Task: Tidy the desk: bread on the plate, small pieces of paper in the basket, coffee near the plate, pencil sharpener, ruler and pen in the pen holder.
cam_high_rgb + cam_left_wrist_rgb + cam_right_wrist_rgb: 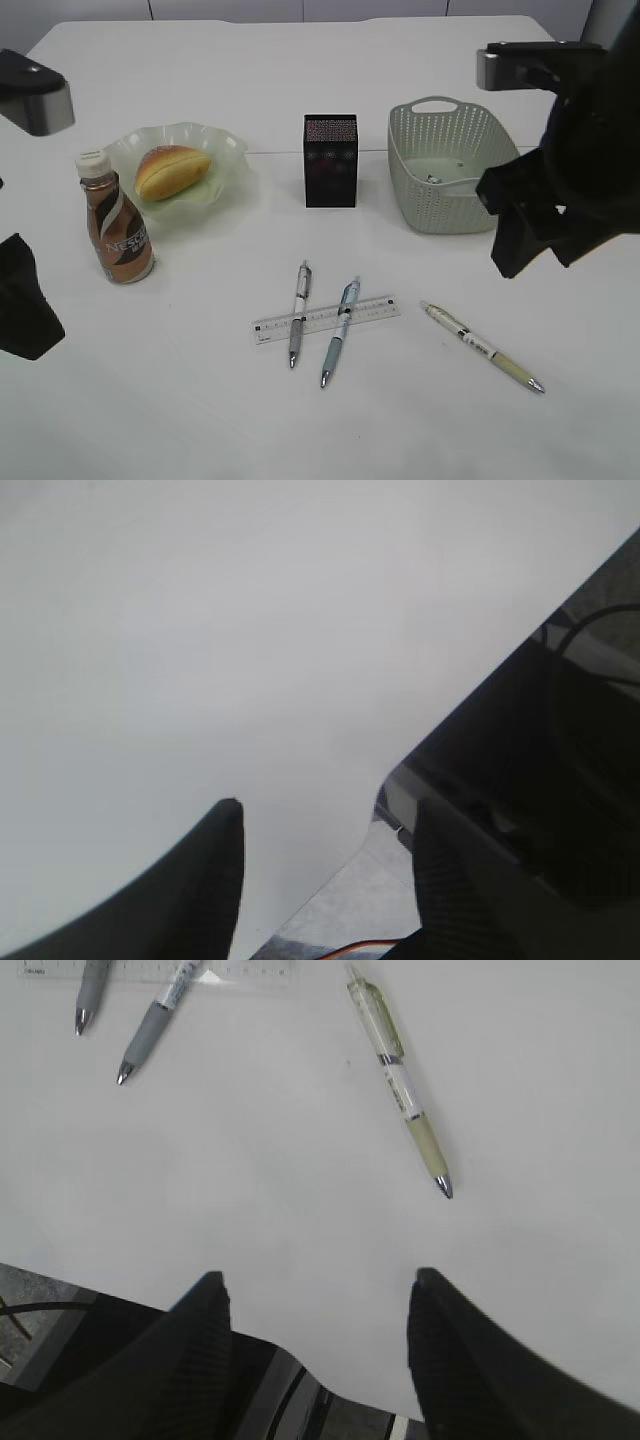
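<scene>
Fingers [315, 1290] of the right arm are released above the table [300, 1180]; the yellowish pen [400, 1088], light, stiff and slippery, is best gripped at mid-barrel.

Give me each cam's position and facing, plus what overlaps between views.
Exterior: front of desk, slanting down at the green wavy plate, black box pen holder, pale green plastic basket; both arms at the edges.
Left wrist: above the white table corner; open left gripper at bottom.
Right wrist: looks down past the open right gripper at the yellow-green pen.
Shared: exterior and right wrist both show that pen and the clear ruler.
</scene>
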Tool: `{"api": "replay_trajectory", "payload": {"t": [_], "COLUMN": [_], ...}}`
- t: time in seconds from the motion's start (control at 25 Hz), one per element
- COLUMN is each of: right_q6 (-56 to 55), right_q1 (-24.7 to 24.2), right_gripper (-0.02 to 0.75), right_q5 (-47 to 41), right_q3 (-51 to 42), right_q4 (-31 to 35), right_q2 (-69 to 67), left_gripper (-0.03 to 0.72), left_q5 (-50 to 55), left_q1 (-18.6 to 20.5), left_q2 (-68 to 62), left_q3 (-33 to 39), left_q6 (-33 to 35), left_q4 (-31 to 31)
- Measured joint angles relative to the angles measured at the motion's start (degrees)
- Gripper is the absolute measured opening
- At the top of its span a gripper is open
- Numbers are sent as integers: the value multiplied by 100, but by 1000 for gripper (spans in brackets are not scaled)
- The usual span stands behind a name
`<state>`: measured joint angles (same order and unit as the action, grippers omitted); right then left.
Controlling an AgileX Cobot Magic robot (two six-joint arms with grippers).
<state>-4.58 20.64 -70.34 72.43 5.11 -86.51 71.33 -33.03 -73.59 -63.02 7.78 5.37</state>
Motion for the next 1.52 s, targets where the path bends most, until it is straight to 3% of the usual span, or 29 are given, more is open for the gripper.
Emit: {"api": "replay_trajectory", "payload": {"t": [0.24, 0.64, 0.8, 1.24, 1.52], "right_q6": [-11, -11, -11, -1, -1], "right_q1": [0, 0, 0, 0, 0], "right_gripper": [447, 447, 447, 447, 447], "right_q5": [0, 0, 0, 0, -11], "right_q3": [-609, -740, -740, -740, -740], "right_q4": [21, 44, 100, -36, -227], "right_q2": [707, 1230, 1375, 1464, 1464], "left_gripper": [398, 398, 396, 395, 415], "left_q5": [-11, -11, -11, -21, -44], "left_q1": [-13, -13, -13, -13, -88], "left_q2": [-605, -2243, -3080, -4589, -4911], "left_q3": [-596, -3552, -4272, -4465, -4478], "left_q6": [57, 82, 180, 1566, 2364], "left_q4": [-616, -773, -630, -233, 493]}}
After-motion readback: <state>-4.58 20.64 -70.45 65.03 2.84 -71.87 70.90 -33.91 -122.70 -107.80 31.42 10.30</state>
